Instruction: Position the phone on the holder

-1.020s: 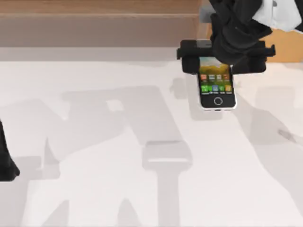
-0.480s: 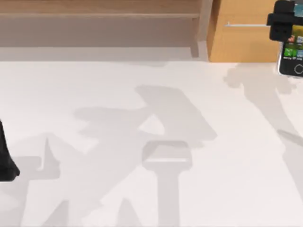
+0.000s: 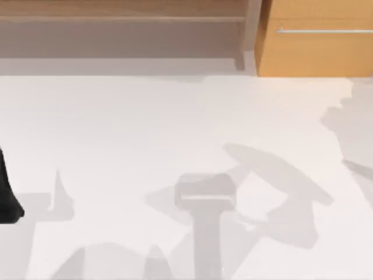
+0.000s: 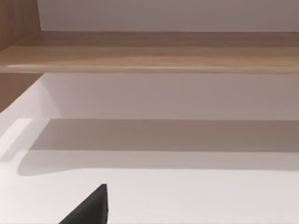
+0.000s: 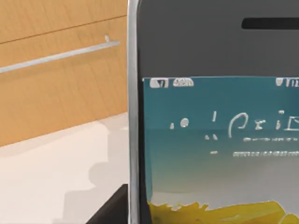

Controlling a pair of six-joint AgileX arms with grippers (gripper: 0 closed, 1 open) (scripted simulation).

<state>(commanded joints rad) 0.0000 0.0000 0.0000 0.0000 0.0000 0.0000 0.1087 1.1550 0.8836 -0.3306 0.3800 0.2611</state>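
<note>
Right gripper: can't tell how wide it stands or whether it is clamped. In the right wrist view the phone (image 5: 210, 140) sits right up against the camera, upright, screen lit, silver rim toward the wooden cabinet (image 5: 56, 88), with the table (image 5: 46, 186) below it. It looks off the surface, so my read is that it's being carried, but the grip itself isn't visible. Top view: no holder in view, only a pale grey shadow near the table's middle, toward the near edge, stem running to the bottom edge. Left arm (image 3: 7, 201) is parked at the table's left edge. Left wrist view: bare tabletop, a wooden shelf (image 4: 149, 51) beyond it, and a black tip (image 4: 88, 212) low in the picture. Step in hand, as I judge it: carry the phone over to the holder; placing not yet done. To do it well: come in from above, square the phone's long axis with the holder, match its lean to the backrest, lower slowly until the bottom edge seats on the ledge, and release only once it rests without sliding.
</note>
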